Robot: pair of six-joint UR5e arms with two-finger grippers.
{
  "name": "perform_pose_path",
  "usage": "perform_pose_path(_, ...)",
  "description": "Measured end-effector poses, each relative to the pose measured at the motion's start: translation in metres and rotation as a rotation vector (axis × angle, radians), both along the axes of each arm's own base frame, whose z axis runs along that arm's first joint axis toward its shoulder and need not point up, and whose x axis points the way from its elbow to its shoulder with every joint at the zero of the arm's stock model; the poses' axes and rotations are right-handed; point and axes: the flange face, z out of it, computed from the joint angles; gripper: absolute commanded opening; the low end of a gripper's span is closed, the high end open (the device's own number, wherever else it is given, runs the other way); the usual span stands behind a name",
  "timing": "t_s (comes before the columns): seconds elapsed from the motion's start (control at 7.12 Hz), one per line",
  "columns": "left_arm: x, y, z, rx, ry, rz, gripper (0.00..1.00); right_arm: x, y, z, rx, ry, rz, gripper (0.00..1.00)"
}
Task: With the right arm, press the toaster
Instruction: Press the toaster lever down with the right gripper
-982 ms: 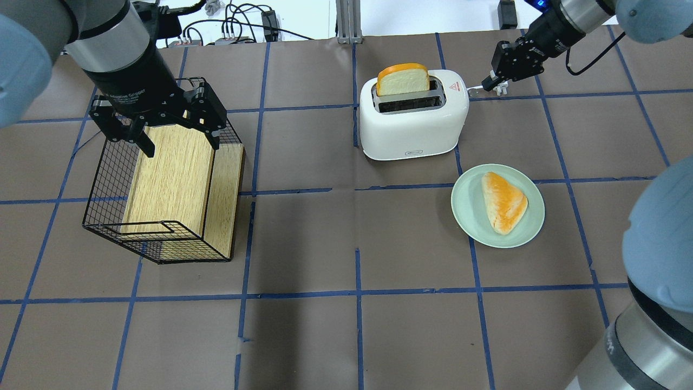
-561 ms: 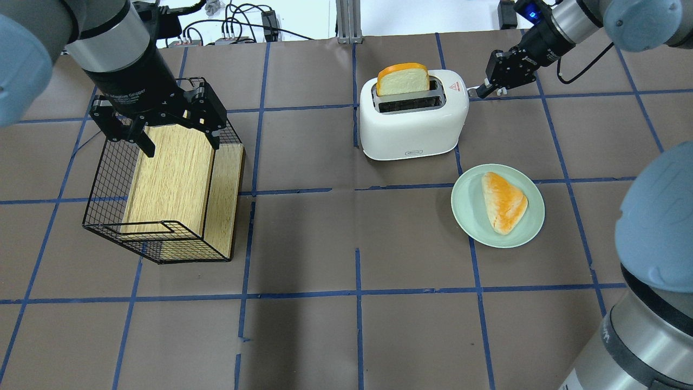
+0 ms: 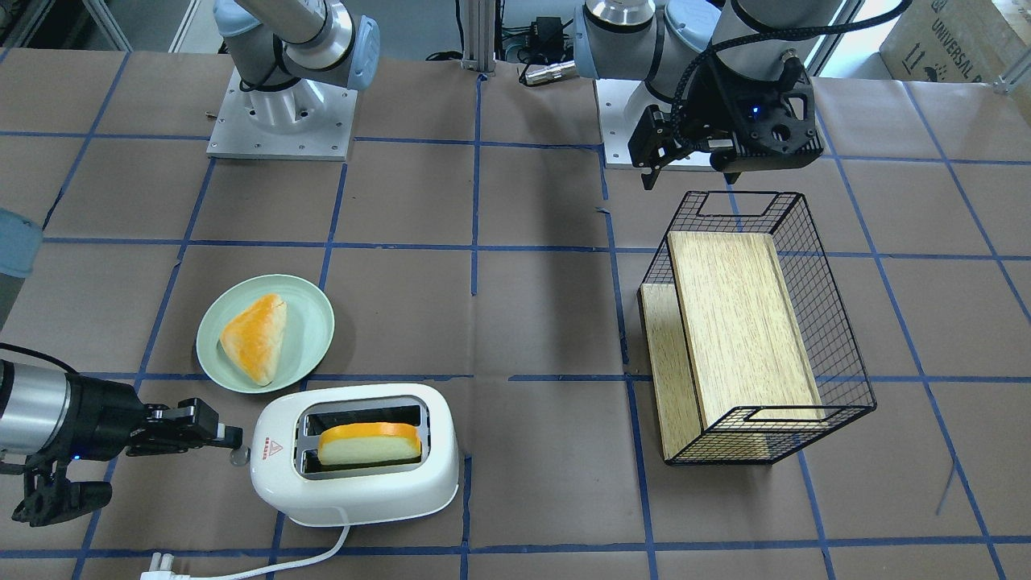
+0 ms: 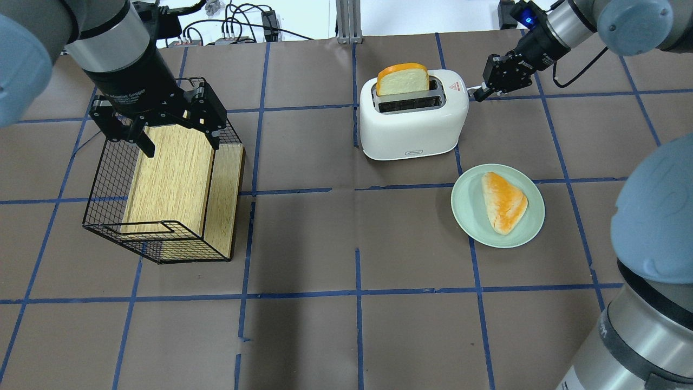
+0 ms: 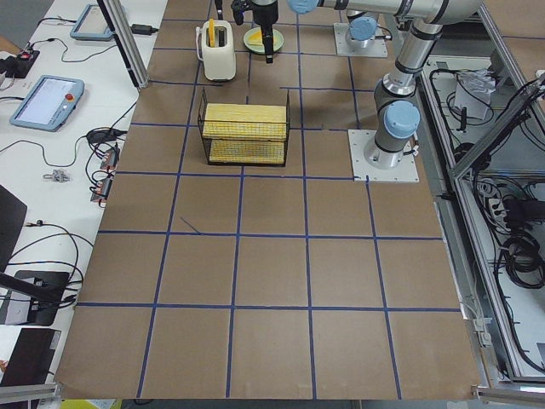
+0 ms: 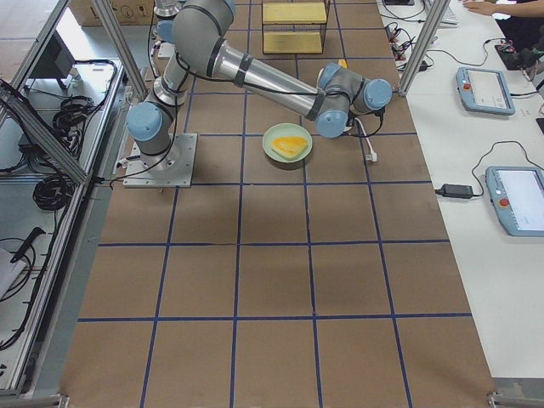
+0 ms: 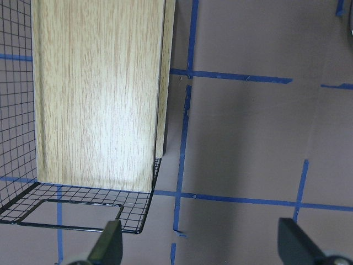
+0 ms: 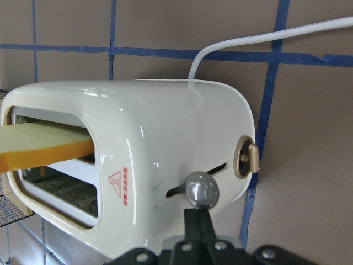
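The white toaster [image 4: 414, 116] stands at the table's far middle, with a bread slice [image 4: 403, 78] upright in its far slot. It also shows in the front view [image 3: 354, 475] and the right wrist view [image 8: 165, 154]. My right gripper [image 4: 479, 93] is shut, its thin black fingers together. Their tip sits against the clear lever knob [image 8: 202, 190] at the top of the slot on the toaster's end; the gripper shows there in the right wrist view [image 8: 197, 221] and the front view [image 3: 229, 439]. My left gripper [image 4: 181, 145] is open and empty above the wire basket.
A black wire basket [image 4: 108, 179] holding a wooden shelf [image 4: 173, 173] lies at the left. A pale green plate [image 4: 463, 211] with an orange pastry [image 4: 503, 201] sits near the toaster's right front. The white cord and plug [image 3: 165, 573] trail behind the toaster.
My right gripper has moved left, from beside the cord to the toaster's lever end. The left arm and the toaster have not moved.
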Motion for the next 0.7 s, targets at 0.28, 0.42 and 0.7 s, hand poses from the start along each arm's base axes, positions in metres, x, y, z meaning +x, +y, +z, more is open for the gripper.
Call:
perform_pose_path(0.28, 0.000, 0.000, 0.000, -0.001, 0.000, 0.000, 1.00, 0.000, -0.002, -0.012, 0.013, -0.004, 0.004, 0.06)
perform_pose_path(0.42, 0.000, 0.000, 0.001, -0.002, 0.000, 0.000, 1.00, -0.001, -0.003, -0.020, 0.019, -0.007, 0.006, 0.06)
perform_pose_path(0.7, 0.000, 0.000, 0.001, -0.002, 0.000, 0.000, 1.00, -0.002, -0.005, -0.030, 0.029, -0.011, 0.009, 0.06)
